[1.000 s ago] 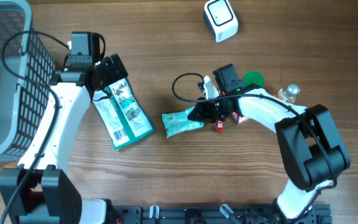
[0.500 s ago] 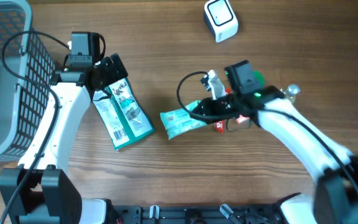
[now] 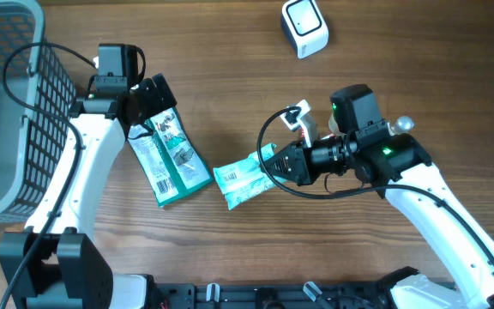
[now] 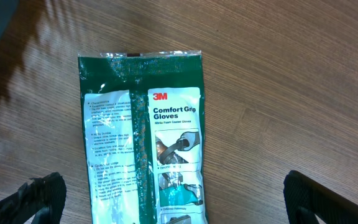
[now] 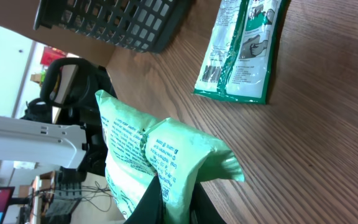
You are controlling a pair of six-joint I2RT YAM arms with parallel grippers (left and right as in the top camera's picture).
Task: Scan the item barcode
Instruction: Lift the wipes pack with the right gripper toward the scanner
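1. The table (image 3: 230, 77) is brown wood with a long grain. On it lies a flat, glossy green glove packet (image 3: 171, 159), rectangular, with white printed panels and a crimped top seam.
2. A white scanner (image 3: 304, 27), a small block with rounded corners, stands at the far edge of the table, well apart from both packs.
3. The item to scan is a pale green snack pouch (image 3: 243, 178), puffy and creased, with small print along its back seam. It sits mid-table, between the glove packet and the right arm, tilted and raised off the wood.
4. A grey plastic basket (image 3: 15, 112) with open mesh walls sits at the left edge. Only part of it is in view, and I cannot tell what it holds.
5. The right gripper (image 3: 280, 163) pinches one end of the pouch, its dark fingers (image 5: 151, 208) pressed together on the wrapper.
6. The left gripper (image 3: 154, 110) hangs over the glove packet's top end, its black fingers (image 4: 36, 199) spread wide to either side and holding nothing.
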